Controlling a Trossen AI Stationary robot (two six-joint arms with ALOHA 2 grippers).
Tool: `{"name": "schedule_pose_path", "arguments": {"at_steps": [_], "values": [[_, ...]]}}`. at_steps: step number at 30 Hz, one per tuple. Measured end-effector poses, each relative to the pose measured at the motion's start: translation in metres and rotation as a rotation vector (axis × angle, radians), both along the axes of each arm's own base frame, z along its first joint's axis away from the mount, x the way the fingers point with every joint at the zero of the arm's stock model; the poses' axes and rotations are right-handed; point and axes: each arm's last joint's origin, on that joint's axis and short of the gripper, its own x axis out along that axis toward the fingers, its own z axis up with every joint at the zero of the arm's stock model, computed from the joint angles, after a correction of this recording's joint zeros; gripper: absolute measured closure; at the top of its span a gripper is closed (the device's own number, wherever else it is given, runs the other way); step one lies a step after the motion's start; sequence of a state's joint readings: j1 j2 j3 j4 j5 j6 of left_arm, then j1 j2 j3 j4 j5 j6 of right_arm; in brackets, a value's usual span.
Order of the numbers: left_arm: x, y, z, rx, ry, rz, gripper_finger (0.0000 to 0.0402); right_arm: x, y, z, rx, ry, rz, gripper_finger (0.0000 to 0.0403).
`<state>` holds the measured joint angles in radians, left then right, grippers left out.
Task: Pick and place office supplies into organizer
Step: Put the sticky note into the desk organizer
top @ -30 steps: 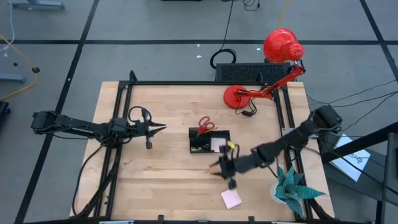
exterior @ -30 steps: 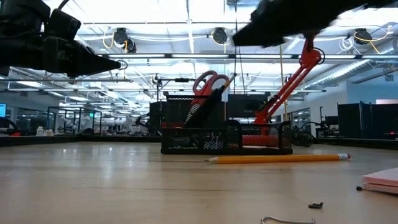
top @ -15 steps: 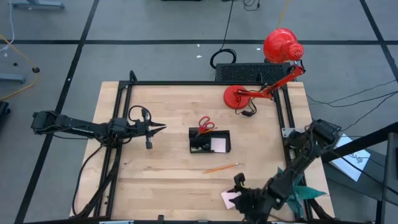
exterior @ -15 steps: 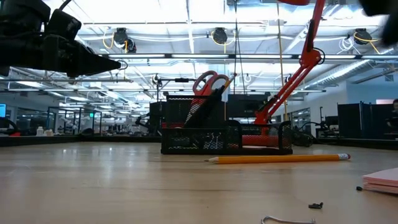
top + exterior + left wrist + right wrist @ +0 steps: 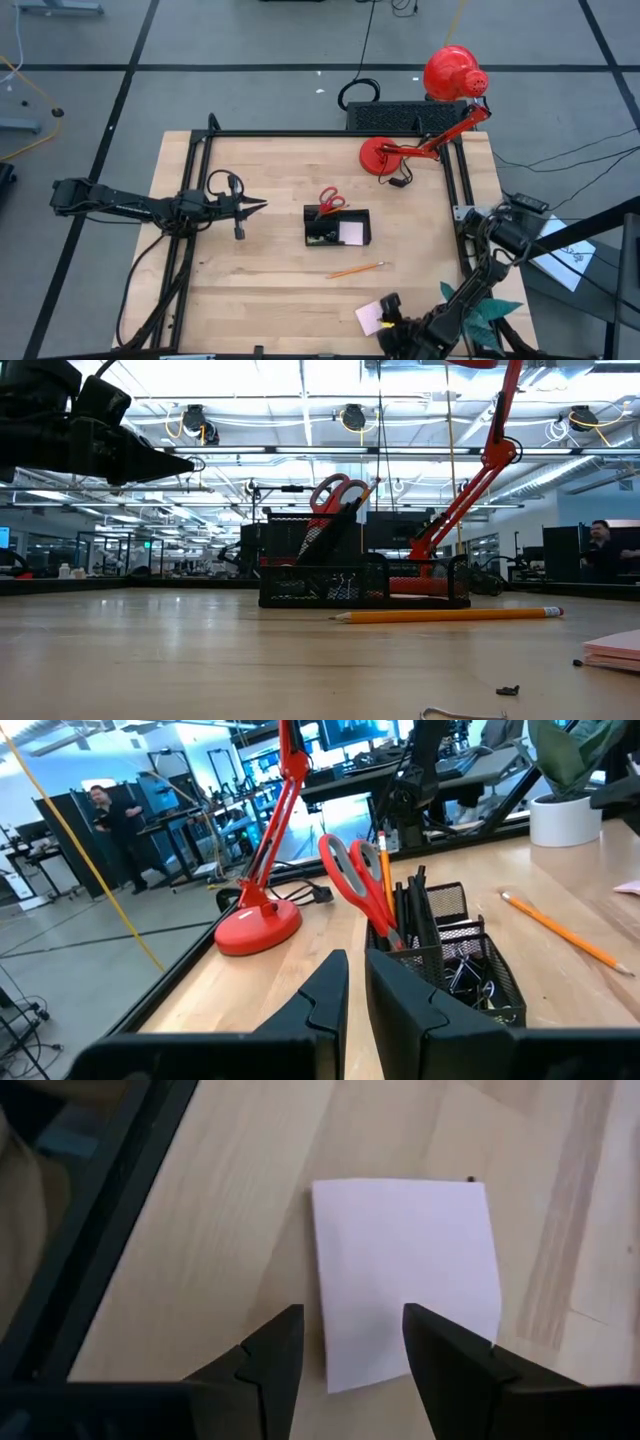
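Observation:
The black mesh organizer stands mid-table, with red-handled scissors and pens upright in it. An orange pencil lies on the wood just in front of it. A pink sticky-note pad lies flat near the table's near edge. My right gripper hangs open over the pad's right edge, pointing steeply down, one finger on either side; I see no touch. My left gripper waits level at mid-left, slightly open and empty, pointing at the organizer.
A red desk lamp stands at the far right, next to a black ribbed box. A teal paper plant sits by my right arm. A tiny black clip and a wire clip lie near the front. A person stands beyond the table.
My right gripper has swung from beside the pencil and organizer toward the table's near edge, has sunk and tipped downward, and now hangs over the pink pad. The arm has left the low view. The pad and pencil have stayed where they were.

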<state>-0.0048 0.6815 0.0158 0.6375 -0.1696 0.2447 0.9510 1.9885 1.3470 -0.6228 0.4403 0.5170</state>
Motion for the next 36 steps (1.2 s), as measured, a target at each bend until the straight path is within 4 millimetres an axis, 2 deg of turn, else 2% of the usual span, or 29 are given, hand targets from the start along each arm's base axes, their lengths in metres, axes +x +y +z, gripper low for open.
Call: {"name": "schedule_pose_path", "arguments": {"at_steps": [5, 10, 29, 32, 36], "values": [[0.000, 0.000, -0.001, 0.003, 0.007, -0.001, 0.0355, -0.001, 0.003, 0.001, 0.021, 0.036, 0.018, 0.0238], [0.000, 0.000, -0.001, 0.007, 0.011, -0.001, 0.0355, -0.004, -0.002, -0.003, -0.045, 0.018, 0.013, 0.0238], [0.000, 0.000, -0.002, 0.004, 0.017, 0.001, 0.0355, -0.011, -0.018, -0.035, -0.094, -0.123, 0.018, 0.0240], [0.000, 0.000, -0.002, 0.004, 0.017, 0.004, 0.0355, -0.011, -0.019, -0.040, -0.083, -0.159, 0.013, 0.0256], [0.000, 0.000, -0.002, 0.004, 0.018, 0.004, 0.0355, -0.013, -0.022, -0.046, -0.062, -0.181, 0.008, 0.0310]]}}
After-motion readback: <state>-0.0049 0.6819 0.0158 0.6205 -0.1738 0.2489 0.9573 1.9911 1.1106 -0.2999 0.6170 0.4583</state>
